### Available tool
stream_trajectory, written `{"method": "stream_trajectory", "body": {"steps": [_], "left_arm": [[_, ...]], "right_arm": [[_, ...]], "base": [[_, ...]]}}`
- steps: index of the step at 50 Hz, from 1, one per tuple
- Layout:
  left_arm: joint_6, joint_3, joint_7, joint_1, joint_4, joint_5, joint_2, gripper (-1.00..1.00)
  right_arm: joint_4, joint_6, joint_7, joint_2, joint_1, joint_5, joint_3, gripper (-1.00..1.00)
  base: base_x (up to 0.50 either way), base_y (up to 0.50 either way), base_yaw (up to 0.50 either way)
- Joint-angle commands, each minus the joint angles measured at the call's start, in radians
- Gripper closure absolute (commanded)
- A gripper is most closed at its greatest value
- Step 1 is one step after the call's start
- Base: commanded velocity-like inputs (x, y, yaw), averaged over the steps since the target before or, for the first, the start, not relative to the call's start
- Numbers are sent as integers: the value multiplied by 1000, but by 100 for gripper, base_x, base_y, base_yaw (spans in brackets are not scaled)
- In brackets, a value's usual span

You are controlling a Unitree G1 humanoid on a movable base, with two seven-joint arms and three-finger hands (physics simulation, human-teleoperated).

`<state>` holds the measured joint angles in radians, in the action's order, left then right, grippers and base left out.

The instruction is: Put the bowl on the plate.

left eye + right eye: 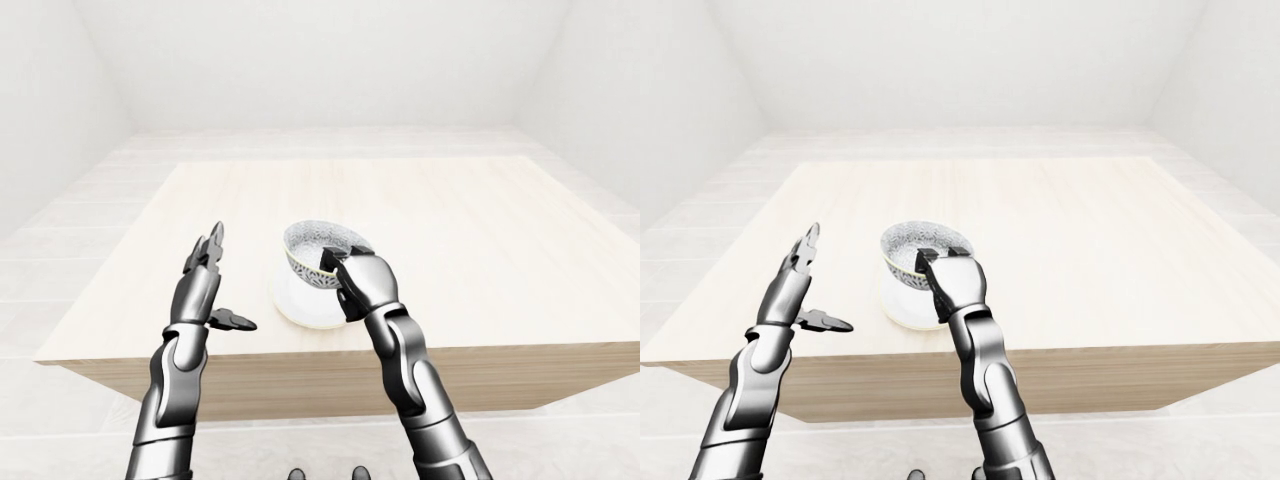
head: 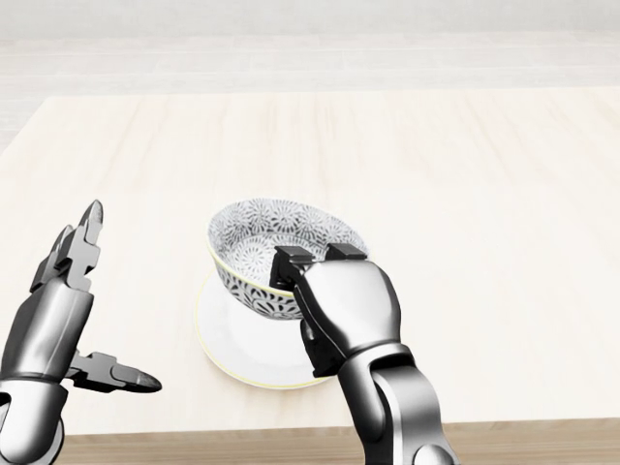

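A patterned grey-and-white bowl (image 2: 262,252) with a yellow rim stands tilted over a white plate (image 2: 232,344) near the table's lower edge in the head view. My right hand (image 2: 320,266) is shut on the bowl's near rim, fingertips hooked inside, palm against the outer wall. Whether the bowl's base touches the plate is hidden by the bowl itself. My left hand (image 2: 92,310) hovers open to the left of the plate, fingers pointing up, thumb out toward the plate, holding nothing.
The light wooden table (image 1: 450,220) stretches wide above and to the right of the plate. Its near edge (image 1: 500,350) runs just below the plate. White walls and a pale floor surround it.
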<state>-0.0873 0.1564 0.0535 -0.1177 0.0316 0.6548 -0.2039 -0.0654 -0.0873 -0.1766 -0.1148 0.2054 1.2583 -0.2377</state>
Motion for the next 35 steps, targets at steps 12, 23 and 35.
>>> {"method": "stream_trajectory", "body": {"steps": [12,23,35], "left_arm": [[0,-1,9,5,-16,9,10,-100],[0,-1,2,11,-15,11,10,-100],[0,-4,-9,14,3,16,10,-100]], "right_arm": [[47,0,70,2,18,-45,6,100],[54,0,82,5,14,-59,8,99],[79,0,96,10,14,-79,12,98]], "base": [[0,0,0],[0,0,0],[0,0,0]]}}
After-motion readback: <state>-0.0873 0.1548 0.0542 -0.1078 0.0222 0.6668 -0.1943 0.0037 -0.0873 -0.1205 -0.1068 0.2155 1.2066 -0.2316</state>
